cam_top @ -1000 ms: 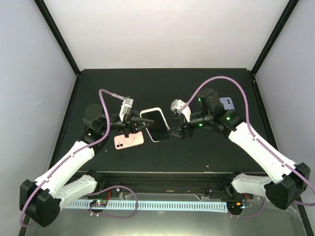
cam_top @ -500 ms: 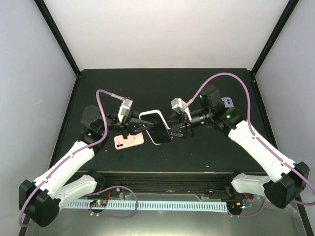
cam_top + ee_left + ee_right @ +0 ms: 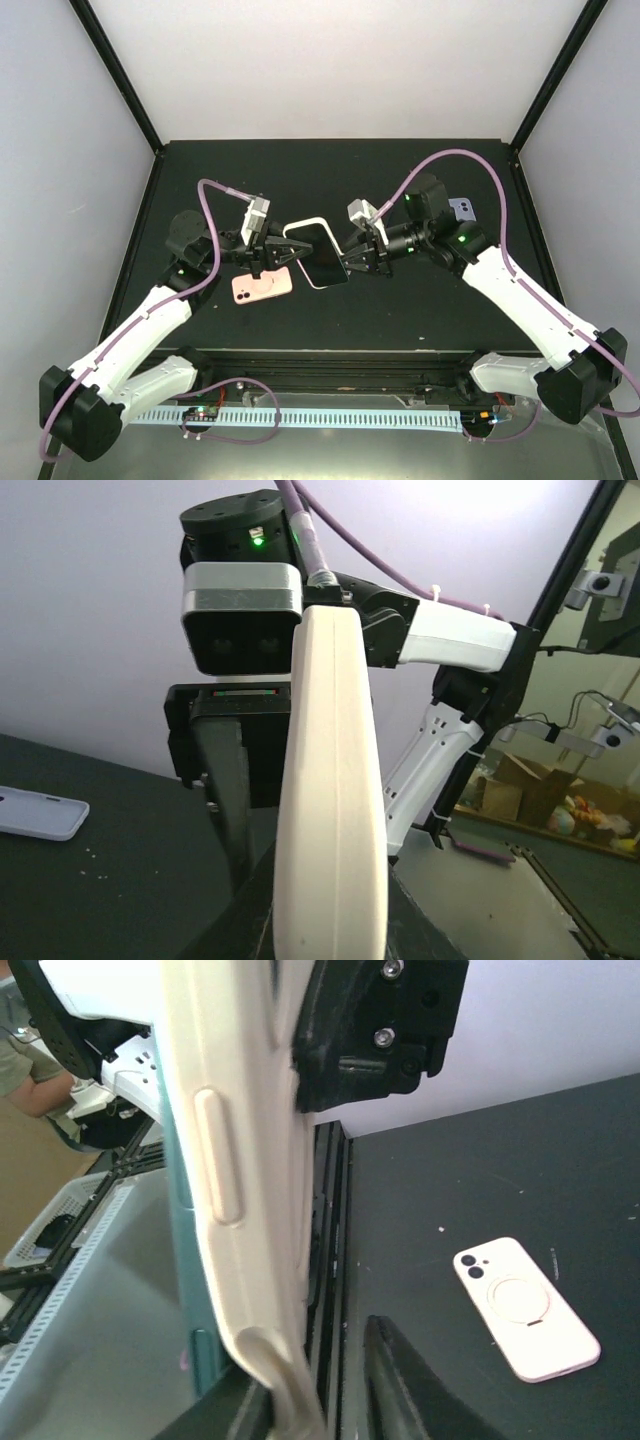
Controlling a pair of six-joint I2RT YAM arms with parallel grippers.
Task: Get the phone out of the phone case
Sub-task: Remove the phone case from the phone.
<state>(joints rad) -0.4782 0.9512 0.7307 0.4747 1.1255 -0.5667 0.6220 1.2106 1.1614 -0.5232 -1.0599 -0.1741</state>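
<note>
The left end effector [image 3: 262, 258] pinches the phone case [image 3: 330, 780] at frame centre. The right end effector [image 3: 357, 262] straddles its far end; whether it grips, I cannot tell.

A cream phone case [image 3: 330, 800] stands edge-on before the right arm [image 3: 450, 640], a pale case [image 3: 35, 813] flat at left.

You have a pink phone case [image 3: 262, 287] lying flat, back up, on the black table [image 3: 420, 310], left of centre. A lilac case [image 3: 460, 209] lies well apart from it, toward the far right. A perforated white rail [image 3: 330, 417] runs below the table's near edge.
</note>
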